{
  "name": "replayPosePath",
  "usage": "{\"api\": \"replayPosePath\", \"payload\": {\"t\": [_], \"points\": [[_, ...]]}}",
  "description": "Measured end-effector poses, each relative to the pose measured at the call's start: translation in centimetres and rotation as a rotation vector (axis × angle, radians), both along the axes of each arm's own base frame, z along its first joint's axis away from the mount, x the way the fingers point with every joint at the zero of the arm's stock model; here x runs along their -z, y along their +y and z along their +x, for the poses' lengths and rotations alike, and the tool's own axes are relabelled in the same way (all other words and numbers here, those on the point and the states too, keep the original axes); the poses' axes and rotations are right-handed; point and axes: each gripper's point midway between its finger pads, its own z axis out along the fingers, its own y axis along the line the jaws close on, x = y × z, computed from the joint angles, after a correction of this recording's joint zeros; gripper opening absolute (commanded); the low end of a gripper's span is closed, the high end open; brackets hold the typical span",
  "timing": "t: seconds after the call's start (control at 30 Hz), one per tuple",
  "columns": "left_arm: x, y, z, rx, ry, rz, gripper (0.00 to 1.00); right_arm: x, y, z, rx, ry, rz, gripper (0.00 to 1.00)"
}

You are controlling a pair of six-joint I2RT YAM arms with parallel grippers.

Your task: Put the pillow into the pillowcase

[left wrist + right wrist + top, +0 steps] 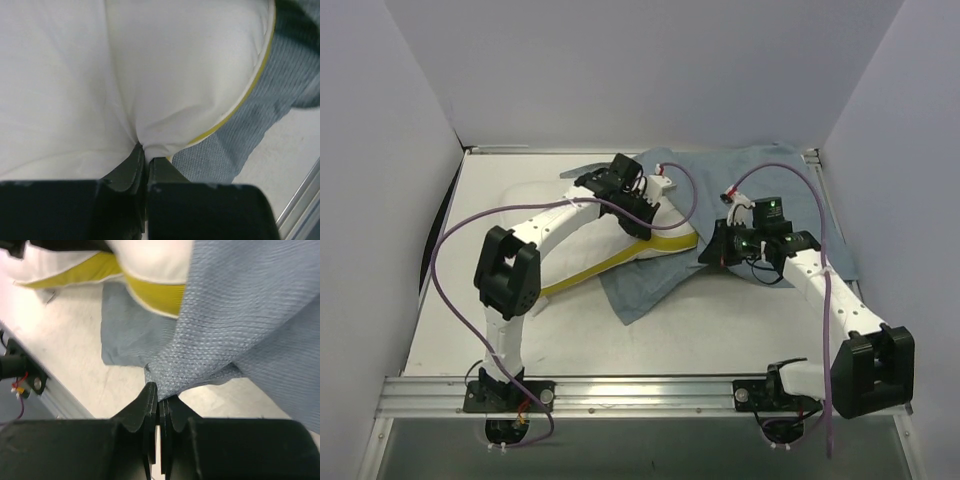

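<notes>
The white pillow (525,200) with its yellow piped edge lies at the table's middle left, its right end reaching under the grey-blue pillowcase (760,185). My left gripper (638,215) is shut on a pinch of the pillow's white cloth (150,75) near its yellow edge. My right gripper (712,255) is shut on the pillowcase's edge (225,325) and holds it a little above the table. In the right wrist view the pillow's yellow corner (155,292) lies on the case's lower layer and under the lifted upper layer. The patterned face is hidden.
A corner of the pillowcase (640,290) lies flat toward the front of the table. White walls close in the left, back and right. A metal rail (640,395) with both arm bases runs along the near edge.
</notes>
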Motion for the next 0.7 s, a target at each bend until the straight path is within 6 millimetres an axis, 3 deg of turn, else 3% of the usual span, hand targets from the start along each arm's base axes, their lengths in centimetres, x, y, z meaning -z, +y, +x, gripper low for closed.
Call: {"api": "replayPosePath", "payload": {"t": [0.17,0.33,0.47,0.63,0.7], "points": [[0.1,-3.3,0.3,-0.072,0.007,-0.092,0.0,2.5,1.3,-2.7,-0.081,0.108,0.003,0.0],[0.4,-5.3,-0.1,-0.117,0.034,-0.168,0.0,4.9,1.8,-2.4,-0.088,0.221,-0.007,0.0],[0.6,-5.5,-0.2,-0.199,0.076,-0.196,0.0,3.5,3.6,-2.3,-0.123,0.196,0.019,0.0],[0.5,-3.8,-0.4,-0.342,0.161,-0.213,0.0,0.3,6.8,-3.9,-0.201,0.146,0.082,0.0],[0.5,-3.1,-0.4,-0.367,0.151,-0.219,0.0,-0.7,6.9,-3.5,-0.19,0.144,0.112,0.13]]}}
